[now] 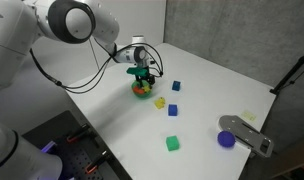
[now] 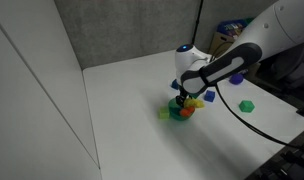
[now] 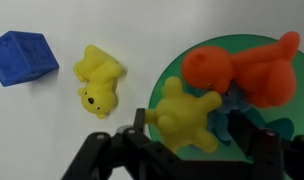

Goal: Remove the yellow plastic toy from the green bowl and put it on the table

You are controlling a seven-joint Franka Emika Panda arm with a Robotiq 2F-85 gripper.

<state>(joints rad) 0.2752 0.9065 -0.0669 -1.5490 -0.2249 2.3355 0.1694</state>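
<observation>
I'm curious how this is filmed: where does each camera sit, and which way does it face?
An exterior view: high beside the table, facing the green bowl; the arm fills its upper left.
An exterior view: high off the table, facing the bowl; the arm enters at its right edge.
Wrist view: looks straight down into the bowl; only the fingers show.
All three share the bowl.

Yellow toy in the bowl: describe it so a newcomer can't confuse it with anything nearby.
On the white table, find the small green bowl. In the wrist view, the knobbly bright-yellow toy sits inside it at the lower left edge, next to the orange toy. Its lookalike, the second yellow toy, lies outside the bowl near the blue cube.
</observation>
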